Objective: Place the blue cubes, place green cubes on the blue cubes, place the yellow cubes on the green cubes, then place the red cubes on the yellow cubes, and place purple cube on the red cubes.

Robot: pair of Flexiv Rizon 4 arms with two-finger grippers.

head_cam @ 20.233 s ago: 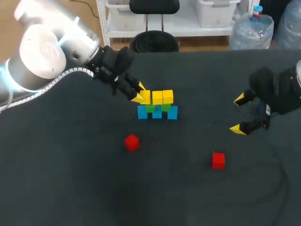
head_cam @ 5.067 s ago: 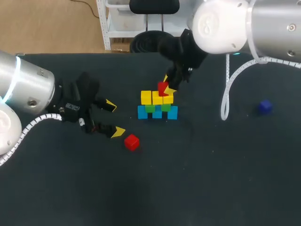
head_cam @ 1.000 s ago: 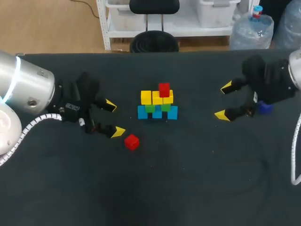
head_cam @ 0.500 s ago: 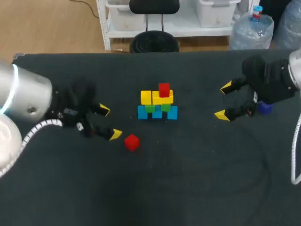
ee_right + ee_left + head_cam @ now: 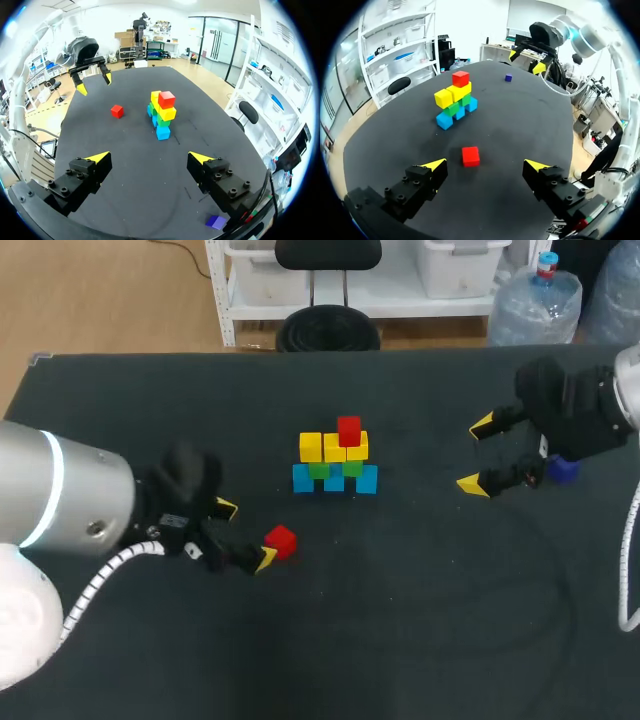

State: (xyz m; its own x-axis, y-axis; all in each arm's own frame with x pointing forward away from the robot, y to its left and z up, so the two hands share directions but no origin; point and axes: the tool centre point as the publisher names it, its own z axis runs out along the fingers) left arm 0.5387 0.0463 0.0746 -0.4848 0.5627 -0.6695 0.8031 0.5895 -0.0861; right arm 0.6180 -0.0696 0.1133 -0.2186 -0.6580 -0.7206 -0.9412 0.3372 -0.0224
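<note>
The table (image 5: 400,640), covered in black cloth, bears all the task's things. The left arm (image 5: 60,510) comes in low over the near left part of it; the right arm (image 5: 600,410) stands at the far right edge. The stack (image 5: 335,462) is near the middle of the table: three blue cubes (image 5: 303,478) in a row at the base, two green cubes (image 5: 319,470) on them, three yellow cubes (image 5: 310,447) on the green, and one red cube (image 5: 349,430) on top, over the middle and right yellow ones. The left gripper (image 5: 246,533) is spread wide and holds nothing. The right gripper (image 5: 476,455) is likewise spread wide and empty, well apart from the stack. A loose red cube (image 5: 281,540) lies on the cloth between the stack and the left gripper. In the head view it appears just beside one yellow tip; the left wrist view shows it ahead of the fingers, in line with the gap between them, and touched by neither. The purple cube (image 5: 564,469) is largely hidden behind the right gripper in the head view. The right wrist view shows it whole (image 5: 216,221), lying on the cloth close beside one finger, outside the gap. The left wrist view shows it small and far off (image 5: 508,77), beyond the stack and under the right gripper.
</note>
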